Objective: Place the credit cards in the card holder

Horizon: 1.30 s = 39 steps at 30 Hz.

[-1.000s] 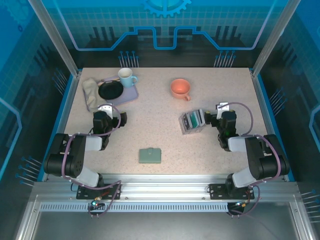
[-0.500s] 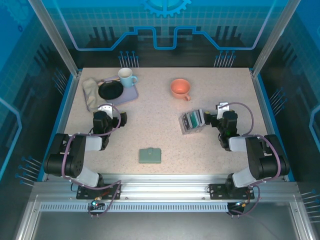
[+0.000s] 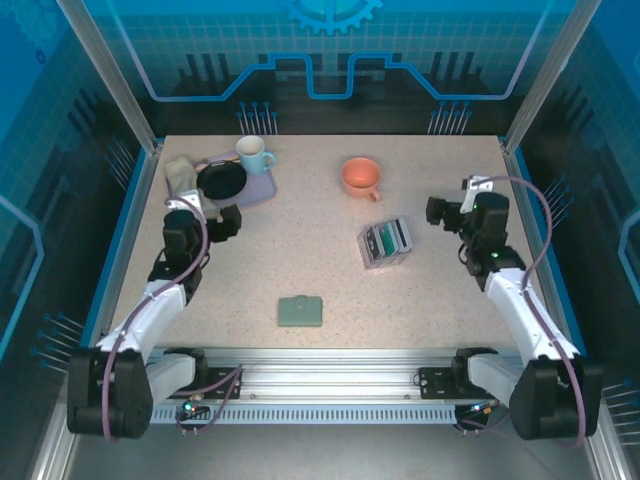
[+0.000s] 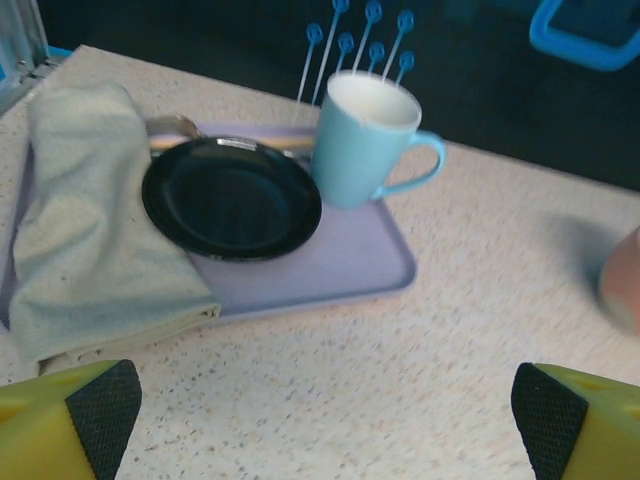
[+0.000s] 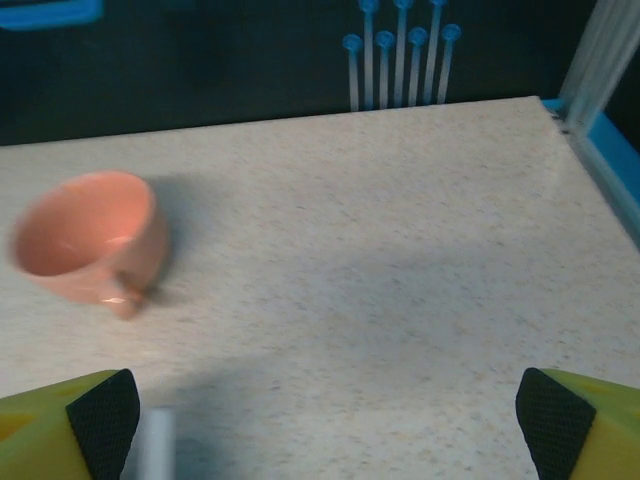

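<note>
At the left, the left gripper [image 3: 232, 220] is hanging over the table [image 3: 300, 250] with its jaws spread wide and nothing between them. In the left wrist view its two yellow fingers [image 4: 70, 420] are standing far apart at the bottom corners. It is facing the lilac tray [image 3: 262, 187] at the far left. On this tray a folded pale towel [image 3: 180, 172], a black plate [image 3: 221, 181] and a light blue mug [image 3: 253, 154] are sitting. The mug is standing upright, with its handle pointing right.

The card holder [image 3: 300, 311] is lying flat near the front edge of the table, about midway between the two arms and well apart from both grippers. Its long axis is running left to right, slightly tilted, and its small tab is pointing to the far side.

Further back, an orange cup [image 3: 360, 176] is sitting alone.

To the right of the centre, the credit cards [image 3: 385, 238] are sitting in a clear box [image 3: 370, 262]. They seem to be standing on edge in a row, with teal and dark colours showing. The box's long axis is going left to right, with the right end turned a little to the far side.

At the right, the right gripper [image 3: 440, 212] is hovering beside the box, not touching it. Its jaws are also wide apart and empty, and it is pointing to the far side.
</note>
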Each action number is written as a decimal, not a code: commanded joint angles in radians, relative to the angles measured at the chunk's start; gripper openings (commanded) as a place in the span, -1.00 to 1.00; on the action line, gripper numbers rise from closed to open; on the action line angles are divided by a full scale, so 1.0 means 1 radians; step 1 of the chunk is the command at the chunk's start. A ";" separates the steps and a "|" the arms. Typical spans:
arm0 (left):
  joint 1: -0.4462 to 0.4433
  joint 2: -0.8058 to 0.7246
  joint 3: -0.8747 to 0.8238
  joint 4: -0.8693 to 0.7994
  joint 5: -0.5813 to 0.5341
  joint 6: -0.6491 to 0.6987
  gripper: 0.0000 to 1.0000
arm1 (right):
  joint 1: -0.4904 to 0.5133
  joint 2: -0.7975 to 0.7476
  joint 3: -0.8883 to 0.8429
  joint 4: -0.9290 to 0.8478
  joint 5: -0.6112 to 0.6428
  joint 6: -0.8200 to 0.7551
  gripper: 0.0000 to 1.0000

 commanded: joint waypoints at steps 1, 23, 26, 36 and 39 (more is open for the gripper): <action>0.011 -0.081 0.107 -0.360 -0.023 -0.243 0.98 | -0.009 -0.029 0.140 -0.366 -0.301 0.103 1.00; 0.011 -0.386 -0.035 -0.578 0.332 -0.523 0.98 | 0.856 0.498 0.367 -0.507 -0.508 0.050 -0.01; 0.011 -0.391 -0.029 -0.618 0.312 -0.502 0.98 | 0.922 0.591 0.424 -0.523 -0.475 0.050 -0.05; 0.011 -0.457 -0.058 -0.632 0.335 -0.487 0.98 | 0.990 0.856 0.558 -0.503 -0.454 0.100 -0.11; 0.012 -0.451 -0.059 -0.625 0.379 -0.478 0.98 | 0.986 0.901 0.564 -0.501 -0.409 0.133 -0.19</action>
